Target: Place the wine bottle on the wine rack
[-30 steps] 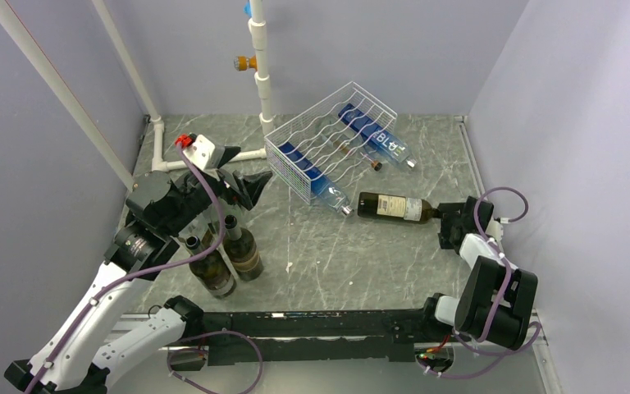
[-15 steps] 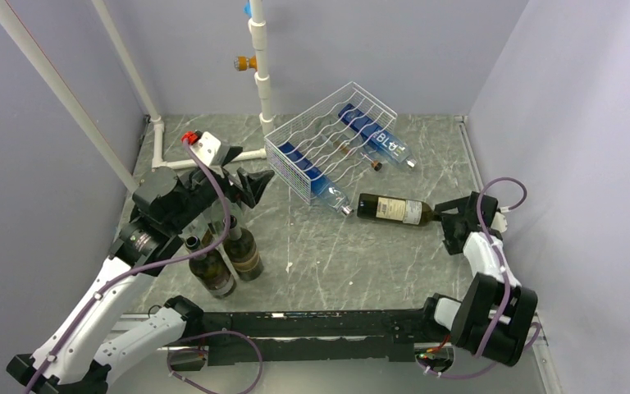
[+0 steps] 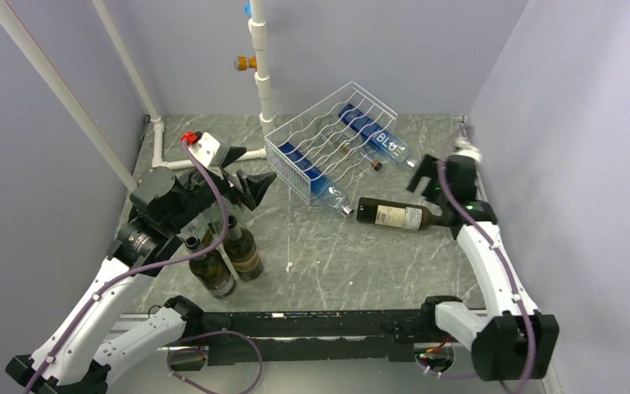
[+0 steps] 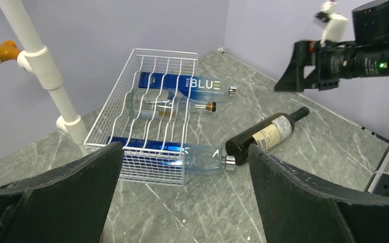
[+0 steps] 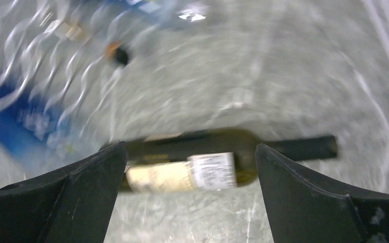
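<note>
High view from near side, left wrist facing wine rack (image 4: 154, 109), right wrist close, downward (all share wine bottle (image 5: 192, 164)).

Soft even light; right wrist view blurred, wine bottle (image 5: 192, 169) smeared

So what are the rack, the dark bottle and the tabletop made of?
The rack looks like thin metal wire coated white: slim wavy rods, see-through. The dark bottle looks like dark glass, glossy, with a paper label. The tabletop looks like grey marble with white veins, though it may be a printed sheet.
</note>
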Robot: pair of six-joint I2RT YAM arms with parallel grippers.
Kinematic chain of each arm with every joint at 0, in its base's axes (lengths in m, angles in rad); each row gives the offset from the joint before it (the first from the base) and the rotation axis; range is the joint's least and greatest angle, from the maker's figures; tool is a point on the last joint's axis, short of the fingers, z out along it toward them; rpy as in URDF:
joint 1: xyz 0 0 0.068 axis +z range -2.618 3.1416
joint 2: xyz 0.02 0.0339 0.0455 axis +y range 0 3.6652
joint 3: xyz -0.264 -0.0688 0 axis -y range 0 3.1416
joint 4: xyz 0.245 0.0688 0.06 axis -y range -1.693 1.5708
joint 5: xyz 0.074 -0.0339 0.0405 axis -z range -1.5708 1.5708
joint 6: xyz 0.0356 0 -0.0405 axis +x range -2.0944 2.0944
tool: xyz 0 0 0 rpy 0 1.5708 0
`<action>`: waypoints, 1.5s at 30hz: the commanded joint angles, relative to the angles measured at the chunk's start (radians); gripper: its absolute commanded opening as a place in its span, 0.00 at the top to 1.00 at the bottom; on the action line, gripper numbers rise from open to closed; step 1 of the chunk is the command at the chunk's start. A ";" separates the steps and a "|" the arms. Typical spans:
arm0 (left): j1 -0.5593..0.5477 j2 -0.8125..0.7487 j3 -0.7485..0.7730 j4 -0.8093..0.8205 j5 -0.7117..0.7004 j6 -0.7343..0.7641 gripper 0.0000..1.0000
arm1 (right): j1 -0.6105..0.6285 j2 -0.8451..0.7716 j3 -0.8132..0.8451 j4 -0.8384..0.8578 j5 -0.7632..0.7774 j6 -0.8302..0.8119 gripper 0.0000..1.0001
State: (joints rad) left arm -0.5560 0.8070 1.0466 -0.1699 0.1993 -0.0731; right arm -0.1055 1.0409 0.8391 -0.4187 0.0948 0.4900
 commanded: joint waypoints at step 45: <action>-0.123 -0.004 0.018 0.012 -0.102 0.092 0.01 | 0.261 0.543 0.100 0.043 -0.245 -1.044 0.15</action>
State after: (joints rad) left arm -0.6758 0.8043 1.0466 -0.1806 0.1146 0.0006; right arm 0.1520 1.5768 0.9783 -0.4290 -0.0967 -0.7204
